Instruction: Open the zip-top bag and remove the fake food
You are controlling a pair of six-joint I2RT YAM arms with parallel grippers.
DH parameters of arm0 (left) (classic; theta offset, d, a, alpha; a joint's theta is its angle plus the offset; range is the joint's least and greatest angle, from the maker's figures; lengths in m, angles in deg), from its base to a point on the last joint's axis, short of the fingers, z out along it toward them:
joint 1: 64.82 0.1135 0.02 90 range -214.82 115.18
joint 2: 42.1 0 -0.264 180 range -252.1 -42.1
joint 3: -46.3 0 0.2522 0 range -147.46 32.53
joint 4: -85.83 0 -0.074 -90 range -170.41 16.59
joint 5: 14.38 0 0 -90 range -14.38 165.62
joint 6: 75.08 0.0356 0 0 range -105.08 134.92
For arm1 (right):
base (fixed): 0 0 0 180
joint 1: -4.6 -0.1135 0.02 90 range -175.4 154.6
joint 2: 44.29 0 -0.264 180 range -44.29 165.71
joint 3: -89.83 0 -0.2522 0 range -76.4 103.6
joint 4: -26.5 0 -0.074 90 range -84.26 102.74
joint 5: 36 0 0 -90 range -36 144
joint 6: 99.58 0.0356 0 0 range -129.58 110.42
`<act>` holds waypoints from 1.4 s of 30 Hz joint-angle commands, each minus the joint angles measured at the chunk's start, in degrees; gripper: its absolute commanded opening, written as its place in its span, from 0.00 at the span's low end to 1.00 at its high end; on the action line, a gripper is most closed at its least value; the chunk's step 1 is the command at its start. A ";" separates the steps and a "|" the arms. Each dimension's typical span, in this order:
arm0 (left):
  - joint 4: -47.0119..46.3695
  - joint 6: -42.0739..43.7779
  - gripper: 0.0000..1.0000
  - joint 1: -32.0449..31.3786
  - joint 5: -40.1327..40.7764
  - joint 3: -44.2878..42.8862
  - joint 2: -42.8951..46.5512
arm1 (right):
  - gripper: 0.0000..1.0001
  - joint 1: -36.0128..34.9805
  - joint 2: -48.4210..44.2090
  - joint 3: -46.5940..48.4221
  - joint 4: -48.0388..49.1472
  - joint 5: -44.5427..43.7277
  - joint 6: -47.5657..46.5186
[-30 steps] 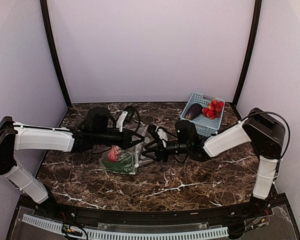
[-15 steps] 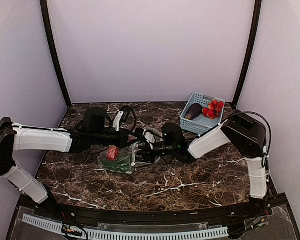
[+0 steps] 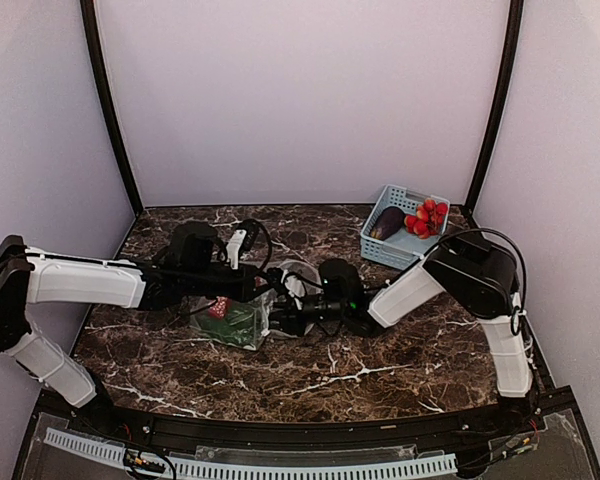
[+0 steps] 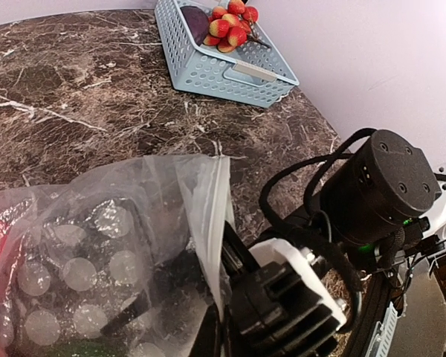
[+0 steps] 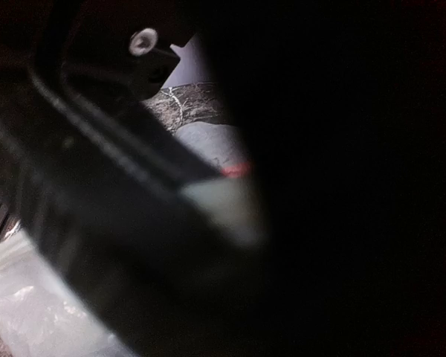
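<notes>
Clear dotted plastic zip-top bag [image 3: 238, 326] on dark marble bench [image 3: 380, 372], red and green toy food [image 3: 220, 309] inside. Left hand [image 3: 267, 290] clamped on bag rim. Right hand [image 3: 281, 312] at the mouth, part open.

The left tool [image 3: 264, 291] is pinched closed, its arm stretched low and rightward. The right tool [image 3: 281, 307] faces it, jaws parted.

- A robot test cell in a lab: plain pale wall panels [image 3: 300, 100] close in three sides, joined by black corner posts [image 3: 105, 110].
- The left arm [image 3: 80, 280] and the right arm [image 3: 410, 290] are bolted at the near edge of a marble-patterned tabletop [image 3: 360, 375].
- A slotted cable duct [image 3: 250, 463] runs along the front.
- The props are toy produce [image 3: 427, 217] in a light-blue basket [image 3: 390, 252].
</notes>
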 commanded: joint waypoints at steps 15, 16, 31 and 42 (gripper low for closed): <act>3.59 -4.93 0.01 -0.10 4.78 1.43 3.96 | 0.62 -1.28 -0.24 -6.33 14.00 0.06 4.45; 3.14 -5.45 0.01 -0.01 4.52 1.85 4.08 | 0.63 -1.28 -0.01 -5.90 14.03 0.39 4.61; -2.38 -8.66 0.01 0.23 0.19 1.85 3.83 | 0.68 -1.72 6.76 -0.69 15.59 -0.41 6.75; 6.32 -3.84 0.10 0.25 6.37 1.61 6.57 | 0.64 -1.66 9.55 -4.02 18.55 -2.84 7.32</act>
